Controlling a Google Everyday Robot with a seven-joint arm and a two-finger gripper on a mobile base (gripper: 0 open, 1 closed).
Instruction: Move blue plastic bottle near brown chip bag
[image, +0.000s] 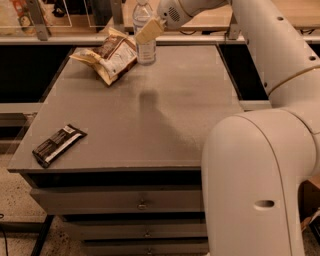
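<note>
The blue plastic bottle (145, 47) is clear with a white cap and is held upright above the far edge of the grey table (165, 125). My gripper (146, 34) reaches in from the upper right and is shut on the bottle's upper body; one tan finger (150, 30) lies across its front. The brown chip bag (108, 55), crinkled with tan edges and a dark centre, lies just left of the bottle, almost touching it. A shadow of the bottle falls on the table nearer to me. The bottle's base is clear of the table.
A slim black bar wrapper (59, 145) lies at the table's front left corner. Drawers (142, 204) sit below the table front. My white arm body (260, 170) fills the right foreground. A rail and shelf run behind the table.
</note>
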